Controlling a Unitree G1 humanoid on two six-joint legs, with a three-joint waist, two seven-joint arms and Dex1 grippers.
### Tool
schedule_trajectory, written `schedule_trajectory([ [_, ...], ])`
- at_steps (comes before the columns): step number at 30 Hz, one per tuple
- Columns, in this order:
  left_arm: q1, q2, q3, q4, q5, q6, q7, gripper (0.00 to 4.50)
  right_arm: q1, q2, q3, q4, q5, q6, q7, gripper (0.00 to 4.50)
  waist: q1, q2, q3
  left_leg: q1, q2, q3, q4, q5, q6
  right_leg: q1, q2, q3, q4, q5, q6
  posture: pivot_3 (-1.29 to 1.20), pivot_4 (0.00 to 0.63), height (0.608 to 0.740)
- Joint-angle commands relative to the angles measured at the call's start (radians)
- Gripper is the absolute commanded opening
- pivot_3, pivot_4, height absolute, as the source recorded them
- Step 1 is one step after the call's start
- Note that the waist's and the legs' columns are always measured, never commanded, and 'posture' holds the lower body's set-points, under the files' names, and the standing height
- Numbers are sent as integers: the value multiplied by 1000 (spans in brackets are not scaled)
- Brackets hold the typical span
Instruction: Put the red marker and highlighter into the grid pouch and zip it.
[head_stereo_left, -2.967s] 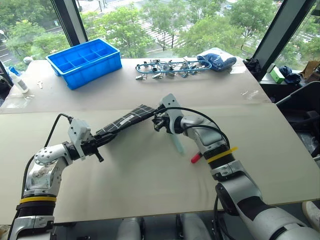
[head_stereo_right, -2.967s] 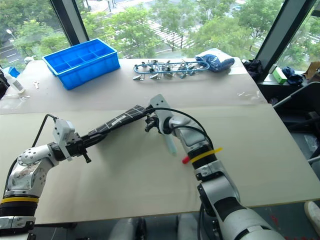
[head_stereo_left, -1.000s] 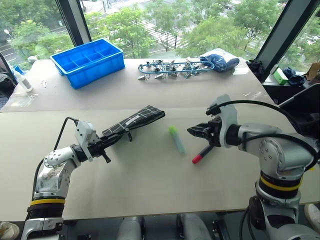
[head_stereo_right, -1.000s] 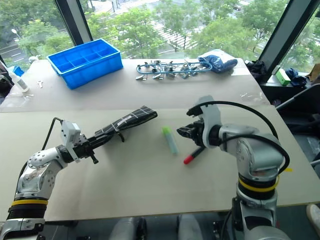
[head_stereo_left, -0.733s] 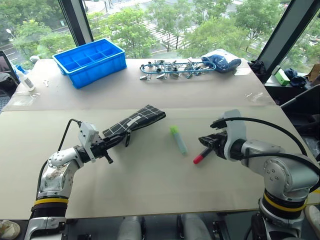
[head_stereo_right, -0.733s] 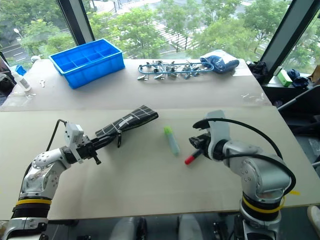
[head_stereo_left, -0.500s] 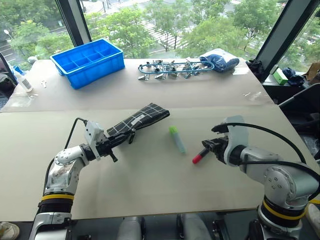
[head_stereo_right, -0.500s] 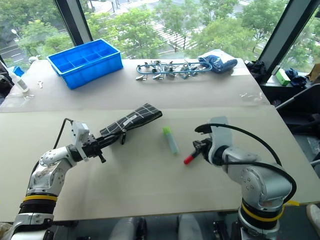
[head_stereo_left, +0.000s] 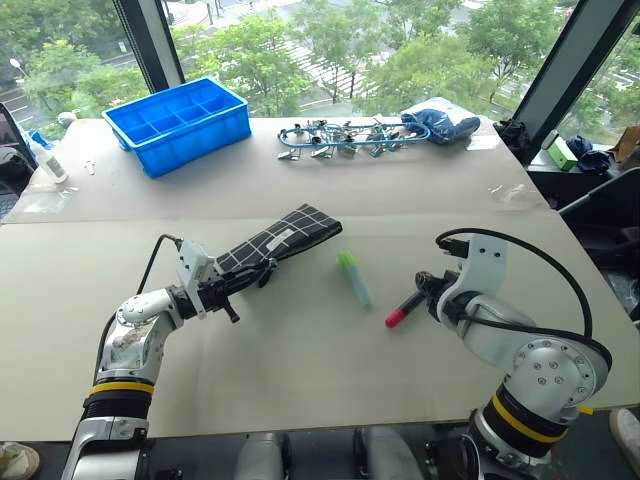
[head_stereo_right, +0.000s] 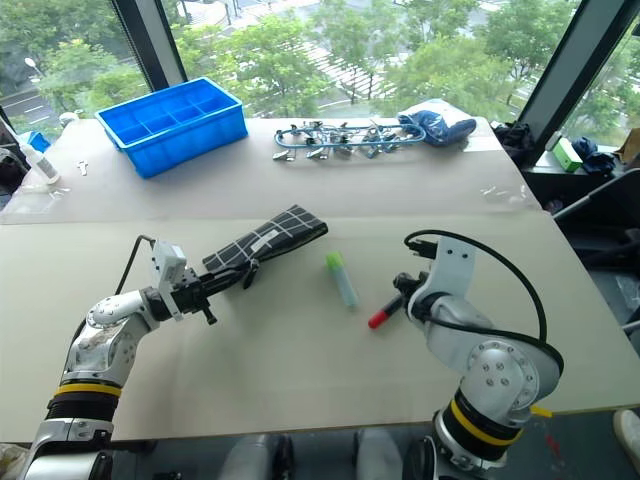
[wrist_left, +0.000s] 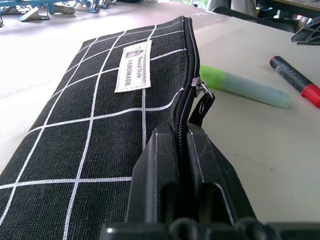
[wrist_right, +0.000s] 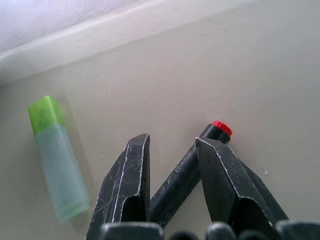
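Black barrel of the red marker (wrist_right: 187, 165) now sits beneath your right gripper (wrist_right: 172, 150) fingers, which stand spread above it, not pinching yet (a second ago that gripper hovered at its 12 o'clock). So the pickup's just starting. The highlighter (head_stereo_left: 354, 277) lies at the marker's 9 o'clock. Left gripper (wrist_left: 182, 145) stays clamped on the grid pouch (head_stereo_left: 280, 240) edge.

grid pouch (wrist_left: 95, 115) label (wrist_left: 133, 66) — "HANDMADE", perhaps "Natural Style"
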Motion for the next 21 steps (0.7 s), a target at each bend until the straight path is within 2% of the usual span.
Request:
schedule_trajectory([
  [1,-18,-6,7,-12,-7,-19,-3,0,-28,-34,0,29,188,7,-130,2709,-1,0,0,0,0,0,0,0,0,0,0,0,0,0,0,0,150,740],
  [6,-21,-11,7,-9,-7,-18,-1,0,-38,-73,-1,113,402,7,-302,4445,-1,0,0,0,0,-2,0,0,0,0,0,0,0,0,0,0,150,740],
  [8,-22,-11,9,-7,-6,-18,-2,0,-37,-87,-1,136,479,7,-375,4445,-1,0,0,0,0,-2,0,0,0,0,0,0,0,0,0,0,150,740],
  [9,-22,-11,10,-6,-6,-17,-2,0,-27,-127,29,160,577,-41,-444,4445,-1,0,0,-1,0,-2,0,0,0,0,0,0,0,0,0,0,150,740],
  [12,-22,-12,9,-6,-6,-13,-3,0,9,-319,188,211,917,-282,-676,4445,-1,0,0,-1,0,-2,0,0,1,0,-1,0,0,0,0,0,150,740],
  [14,-22,-13,6,-6,-6,-11,-4,0,37,-417,286,211,1072,-448,-800,4445,-3,0,0,-1,-1,-2,0,0,1,0,-1,1,-1,0,1,0,150,740],
  [17,-22,-14,4,-8,-6,-8,-5,0,73,-478,368,182,1109,-604,-865,4445,-6,-1,0,0,0,-3,0,-1,1,1,1,2,-3,0,1,0,150,740],
  [21,-27,-17,0,-3,-4,-6,-7,0,97,-489,421,166,1109,-731,-901,4445,-10,-1,0,-1,0,-3,0,-1,2,1,0,3,-3,0,2,0,150,740],
])
